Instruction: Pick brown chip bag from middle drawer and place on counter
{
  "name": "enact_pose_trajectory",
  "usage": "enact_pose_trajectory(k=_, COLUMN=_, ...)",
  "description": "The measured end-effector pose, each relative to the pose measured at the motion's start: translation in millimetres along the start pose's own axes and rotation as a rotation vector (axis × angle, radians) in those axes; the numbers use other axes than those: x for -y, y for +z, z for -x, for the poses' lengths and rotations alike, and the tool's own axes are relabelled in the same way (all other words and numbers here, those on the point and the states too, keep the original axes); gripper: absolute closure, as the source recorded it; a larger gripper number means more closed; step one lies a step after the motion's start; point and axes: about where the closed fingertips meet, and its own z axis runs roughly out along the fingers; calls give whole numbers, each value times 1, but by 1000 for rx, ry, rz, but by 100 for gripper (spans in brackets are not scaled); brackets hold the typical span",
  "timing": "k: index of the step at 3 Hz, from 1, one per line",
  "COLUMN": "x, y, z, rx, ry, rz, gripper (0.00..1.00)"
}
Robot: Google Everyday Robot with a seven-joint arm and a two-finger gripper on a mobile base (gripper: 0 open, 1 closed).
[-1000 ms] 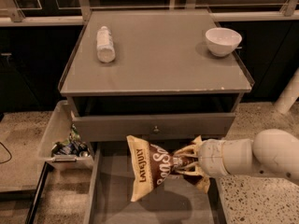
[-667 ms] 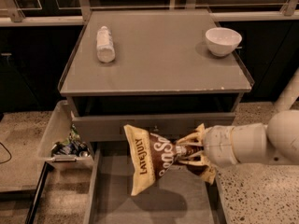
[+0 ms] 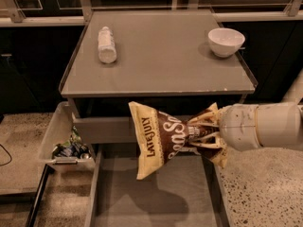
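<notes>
My one brown chip bag [image 3: 161, 141] went up higher over the middle drawer [image 3: 151, 202], fingers [image 3: 200, 132] squeezing it tight. The tabletop [image 3: 161, 56] holds one bottle [image 3: 106, 44], one bowl [image 3: 226, 41].

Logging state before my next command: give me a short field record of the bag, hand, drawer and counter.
hand: right of centre, in front of the counter and about level with its front edge, shut on the bag
brown chip bag: in the air, pinched between the fingers, over the drawer, not touching the counter
middle drawer: open, visible floor bare, bag's shadow on it
counter: white bottle lying at left rear, white bowl at right rear
task status: bag out of drawer, not yet placed
</notes>
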Motion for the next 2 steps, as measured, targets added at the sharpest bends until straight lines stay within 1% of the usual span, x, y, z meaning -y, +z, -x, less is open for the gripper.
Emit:
enact_pose_trajectory(k=1, x=-5, y=4, z=6, rx=-7, ry=-21, rz=12, gripper=100)
enact_pose_trajectory(k=2, x=7, y=7, z=13, rx=0, ry=-78, rz=3, gripper=100)
